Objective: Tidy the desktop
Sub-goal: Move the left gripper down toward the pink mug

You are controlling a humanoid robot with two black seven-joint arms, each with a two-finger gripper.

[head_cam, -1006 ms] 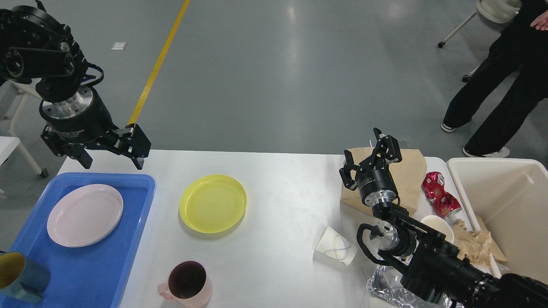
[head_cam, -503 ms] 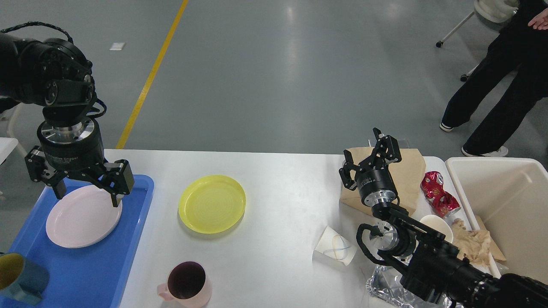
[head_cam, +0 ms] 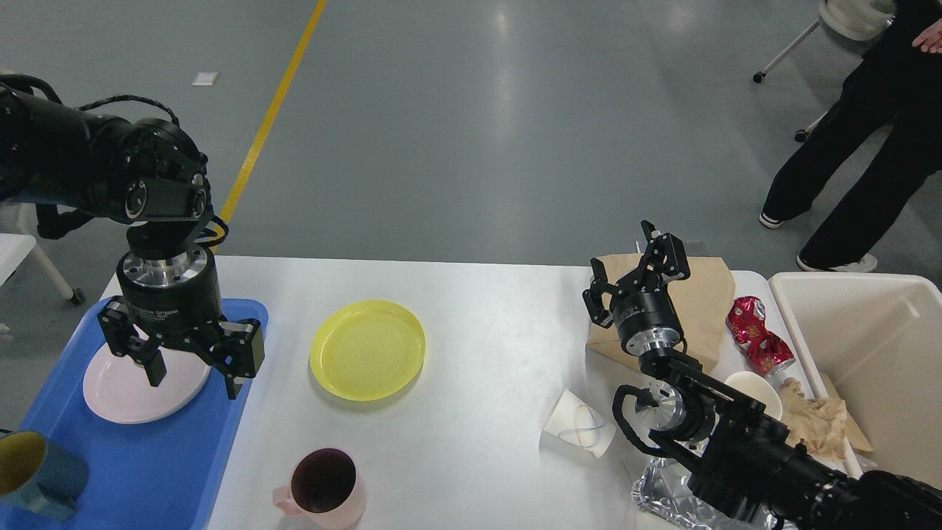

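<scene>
Head view shows the white desk (head_cam: 486,331) filling the lower half of the frame, a stiff, smooth slab on which light things probably slide easily. At lower left, the left gripper (head_cam: 193,368) hangs spread and empty over a pink plate (head_cam: 125,394) in the blue tray (head_cam: 147,464). Right of centre, the right gripper (head_cam: 634,276) points upward, fingers apart, holding nothing. A yellow plate (head_cam: 367,350) lies mid-desk; it looks rigid, light and slick, best pinched at its raised rim. The crumpled paper cup (head_cam: 578,430) would crush, so grip it gently.
</scene>
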